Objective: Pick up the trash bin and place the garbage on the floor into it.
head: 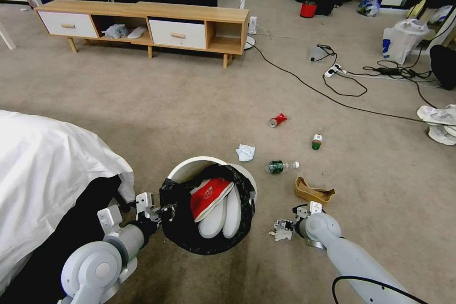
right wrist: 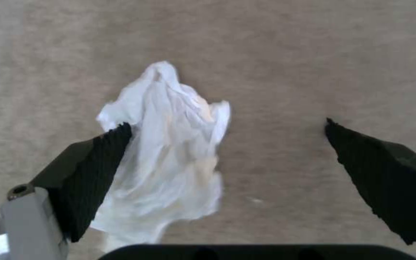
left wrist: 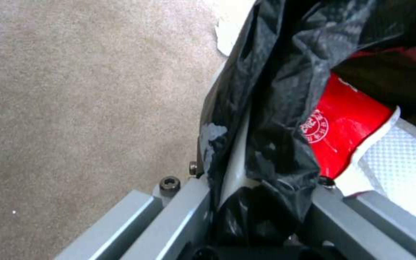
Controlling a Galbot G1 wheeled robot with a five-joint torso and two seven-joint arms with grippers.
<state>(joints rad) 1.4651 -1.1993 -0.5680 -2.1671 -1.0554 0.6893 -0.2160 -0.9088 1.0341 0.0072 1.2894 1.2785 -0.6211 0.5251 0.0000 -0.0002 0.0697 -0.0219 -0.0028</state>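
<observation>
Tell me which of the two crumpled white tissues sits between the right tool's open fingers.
The tissue by the right tool, below the trash bin; the other tissue lies beyond the bin.

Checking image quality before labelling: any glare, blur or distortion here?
Head view: wide-angle bending at the edges, white sheet overexposed. Left wrist view: glossy highlights on the trash bin liner. Right wrist view: soft overall, tissue washed out, nearly featureless.

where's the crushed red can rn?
Head view: crushed red can lies on the floor, ahead-right of the trash bin, beyond the tissue and green bottle.
</observation>
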